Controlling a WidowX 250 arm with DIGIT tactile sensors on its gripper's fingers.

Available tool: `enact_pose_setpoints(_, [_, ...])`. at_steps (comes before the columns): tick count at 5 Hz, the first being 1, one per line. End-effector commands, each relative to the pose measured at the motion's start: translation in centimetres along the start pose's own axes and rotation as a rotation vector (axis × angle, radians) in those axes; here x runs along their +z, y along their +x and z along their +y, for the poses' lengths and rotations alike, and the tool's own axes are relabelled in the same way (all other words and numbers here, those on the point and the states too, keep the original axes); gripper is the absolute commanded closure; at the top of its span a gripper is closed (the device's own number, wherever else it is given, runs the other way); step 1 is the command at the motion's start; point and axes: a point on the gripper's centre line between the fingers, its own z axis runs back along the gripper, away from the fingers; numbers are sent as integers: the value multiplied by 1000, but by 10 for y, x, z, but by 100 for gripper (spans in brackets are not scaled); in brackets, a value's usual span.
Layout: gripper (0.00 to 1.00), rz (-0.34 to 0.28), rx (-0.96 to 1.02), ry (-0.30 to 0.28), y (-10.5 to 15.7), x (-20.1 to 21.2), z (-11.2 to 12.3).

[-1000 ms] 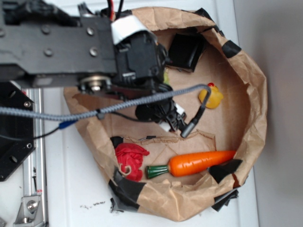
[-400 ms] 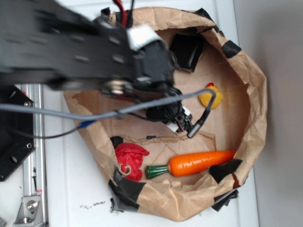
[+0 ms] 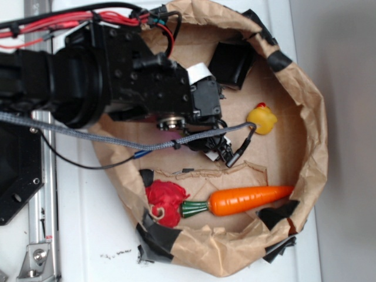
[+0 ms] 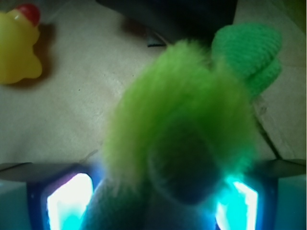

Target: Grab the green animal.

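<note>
Wrist view: the green animal [image 4: 182,129] fills the space between the two jaws of the gripper [image 4: 153,201], its fuzzy body pressed against both pads [image 4: 64,196]; the jaws are clamped on it. A knitted darker-green limb projects beyond the jaws, up and to the right. A yellow duck [image 4: 17,45] lies well ahead of the jaws, to their left, apart from the toy.

Exterior view: the arm [image 3: 117,76] covers the toy entirely. The gripper sits inside the brown paper enclosure [image 3: 314,147]. An orange carrot [image 3: 241,200] and a red cloth [image 3: 164,200] lie well apart from the jaws.
</note>
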Motion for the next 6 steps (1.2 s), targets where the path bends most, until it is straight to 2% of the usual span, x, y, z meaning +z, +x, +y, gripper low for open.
enact_pose_setpoints(1, [100,-139,-260,-205,19,50,-2])
enact_pose_setpoints(2, [100,-111,-240,-270,23,98,-8])
enact_pose_setpoints(3, [100,20,-311,-286,19,146,-34])
enact_pose_setpoints(4, [100,171,-328,-260,16,145,-49])
enact_pose_setpoints(5, [100,189,-351,-182,4,133,-66])
enact_pose_setpoints(6, [100,169,-340,-159,5,132,-66])
